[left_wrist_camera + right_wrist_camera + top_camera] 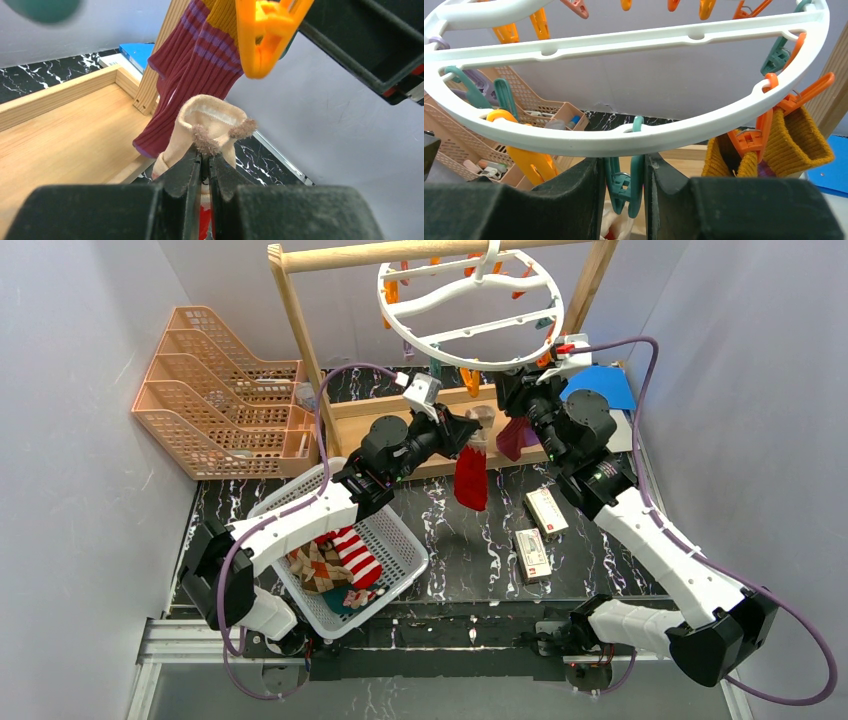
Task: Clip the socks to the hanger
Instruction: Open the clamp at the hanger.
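We are holding the red sock (471, 485) by its cream cuff in our left gripper (205, 159), jaws pressed together on the fabric, just under the white hanger ring (574, 142). Our right gripper (624, 170) is squeezing a teal clip (625, 190) dangling from the ring's near rim. The maroon sock (195, 65) is hanging from an orange clip (262, 35) close by. More socks (340, 558) are lying in the white basket (400, 540).

A round white plastic hanger (624, 142) is hung on a wooden frame rack (300, 330) at the rear. Patterned fabric socks (345, 558) are held in a white mesh basket (405, 540) front-left; 2 small boxes (545, 512) are laid to its right.
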`<state>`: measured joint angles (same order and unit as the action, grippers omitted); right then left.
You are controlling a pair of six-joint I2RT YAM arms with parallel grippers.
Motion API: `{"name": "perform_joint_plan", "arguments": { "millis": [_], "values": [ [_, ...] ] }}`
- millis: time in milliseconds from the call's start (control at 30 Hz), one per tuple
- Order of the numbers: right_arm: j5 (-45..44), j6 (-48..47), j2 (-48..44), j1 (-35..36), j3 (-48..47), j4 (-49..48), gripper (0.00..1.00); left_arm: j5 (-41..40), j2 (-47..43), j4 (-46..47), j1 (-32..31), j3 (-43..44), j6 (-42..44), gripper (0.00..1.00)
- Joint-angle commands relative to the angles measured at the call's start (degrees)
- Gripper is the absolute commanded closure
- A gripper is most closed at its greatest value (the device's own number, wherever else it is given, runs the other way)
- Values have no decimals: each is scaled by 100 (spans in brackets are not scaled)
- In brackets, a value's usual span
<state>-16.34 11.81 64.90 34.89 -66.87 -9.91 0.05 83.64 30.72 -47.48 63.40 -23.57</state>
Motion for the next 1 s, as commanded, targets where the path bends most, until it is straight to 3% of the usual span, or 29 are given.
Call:
{"name": "perform_joint_plan", "arguments": {
  "millis": [0, 233, 567, 967],
  "values": [
    [-63, -71, -147, -19, 34, -384, 99, -5, -49, 224, -24, 277, 154, 100],
    [10, -17, -128, -19, 59, -440, 99, 135, -88, 365, -25, 237, 402, 100],
    [128, 5, -222, -21, 230, -615, 99, 548, -199, 1545, -24, -387, 1166, 100],
    [167, 62, -271, -25, 306, -756, 99, 485, -73, 1709, -30, -243, 1311, 100]
  ]
}}
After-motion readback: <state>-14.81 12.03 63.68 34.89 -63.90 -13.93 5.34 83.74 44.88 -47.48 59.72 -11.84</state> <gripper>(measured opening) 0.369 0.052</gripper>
